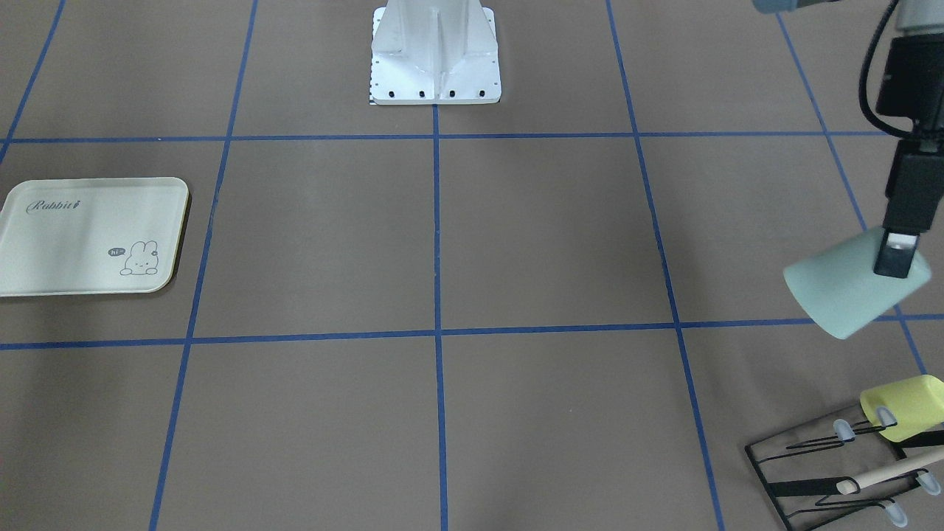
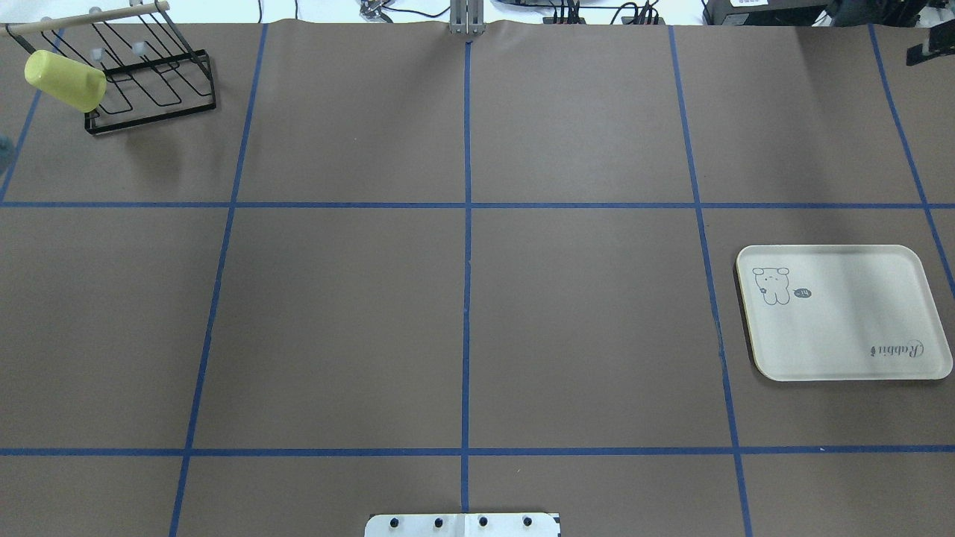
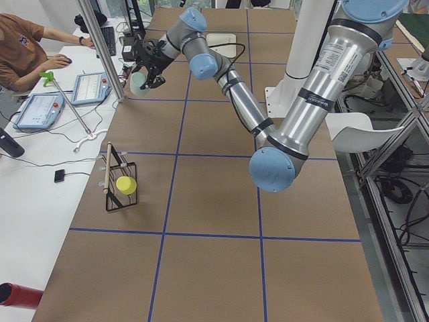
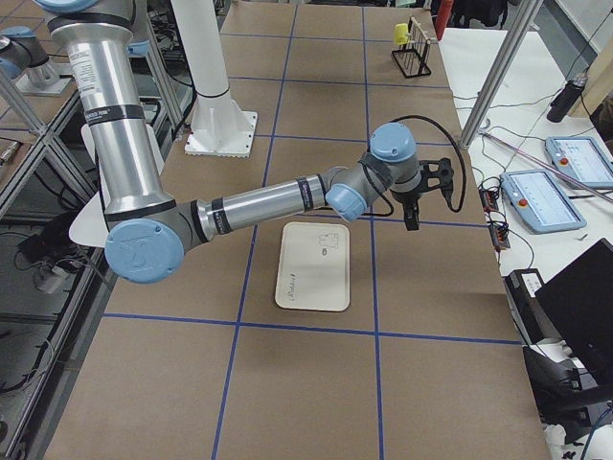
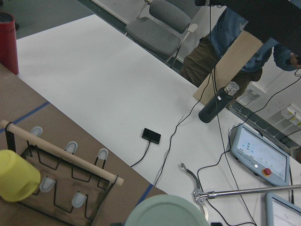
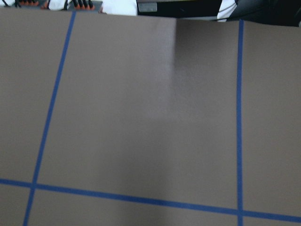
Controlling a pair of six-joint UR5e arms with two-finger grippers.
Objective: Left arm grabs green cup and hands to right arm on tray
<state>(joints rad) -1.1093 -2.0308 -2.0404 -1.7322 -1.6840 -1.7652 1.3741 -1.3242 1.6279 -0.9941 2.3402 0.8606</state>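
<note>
Green cup is up in the air, well clear of the brown table, over the robot's left end, and tilted steeply with its wide end lowest. And the left gripper has it: the claw is clamped on the cup, and one black finger is pressed flat against the pale green wall, plain to see from across the table. The other finger is hidden behind the cup. From the left-end camera the left arm stretches long across the table, cup dangling at its tip, out toward the operators' edge. The left wrist camera catches just the cup's round pale base at the bottom of its view.

Close by, on that same left end and farther from the robot, sits the black wire rack with its wooden rod. The yellow cup is hung on it, apart from the green one.

Now across to the right end: the cream tray lies flat, bunny drawing and "Rabbit" script showing, well apart from the cup. The right arm reaches out over the table, and the right gripper points down just past the tray's far end. The side and top cameras show that claw, and its fingers are wide apart. Its wrist camera shows brown table, blue tape lines and equipment past the table's edge.
</note>
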